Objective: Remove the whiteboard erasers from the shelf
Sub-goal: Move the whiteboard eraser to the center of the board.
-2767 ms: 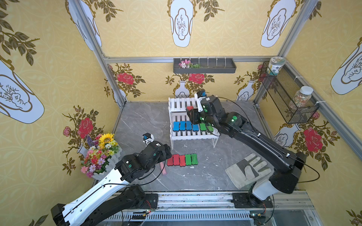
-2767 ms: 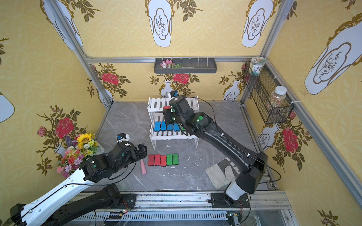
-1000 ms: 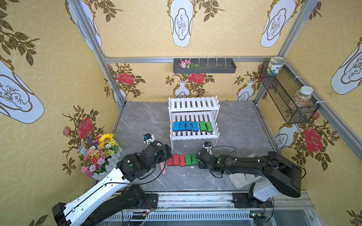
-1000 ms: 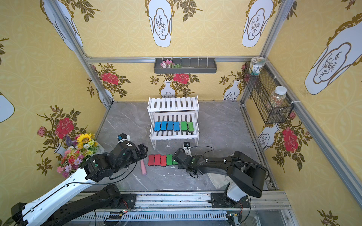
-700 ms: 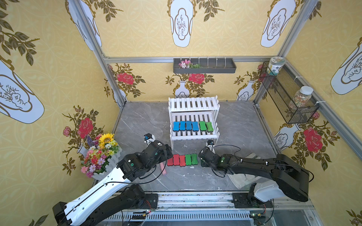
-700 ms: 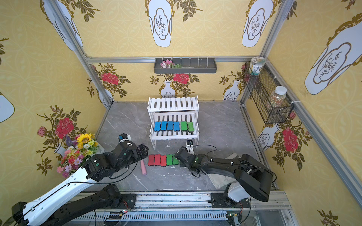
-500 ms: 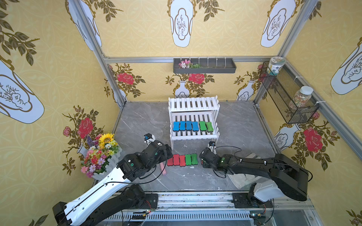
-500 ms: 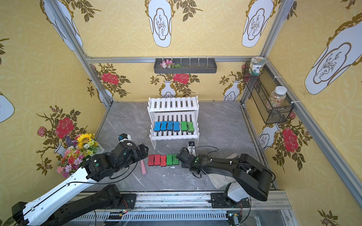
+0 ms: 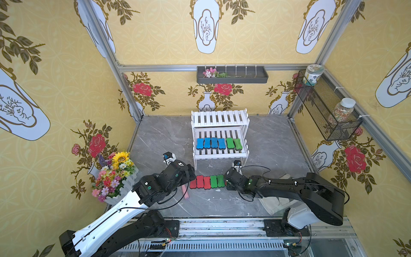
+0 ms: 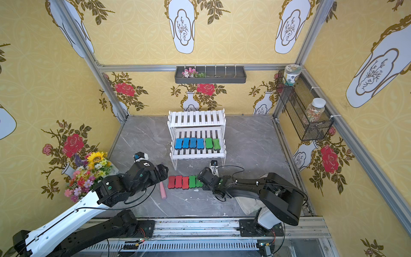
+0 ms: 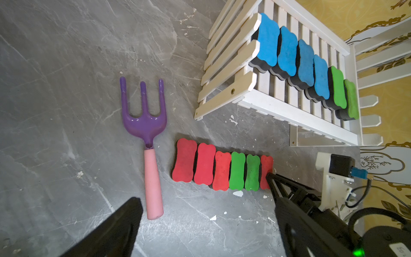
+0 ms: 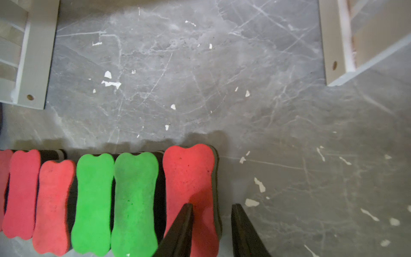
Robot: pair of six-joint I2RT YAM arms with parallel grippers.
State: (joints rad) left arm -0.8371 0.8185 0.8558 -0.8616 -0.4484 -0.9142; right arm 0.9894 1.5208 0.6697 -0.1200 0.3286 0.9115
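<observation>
The white shelf holds several blue erasers and two green ones on its lower tier. On the floor in front lies a row of erasers, red and green. My right gripper is partly shut at the row's right end. One finger is over the last red eraser, the other beside it, and nothing is gripped. My left gripper stands wide open at the row's left end.
A purple garden fork with a pink handle lies left of the row. A flower bouquet stands at the left wall, and a glove lies under my right arm. A wall tray and a mesh basket hang higher up.
My right arm came from the shelf's upper tier down to the floor row, which gained a red eraser at its right end. Its jaws then narrowed. The left arm stayed still.
</observation>
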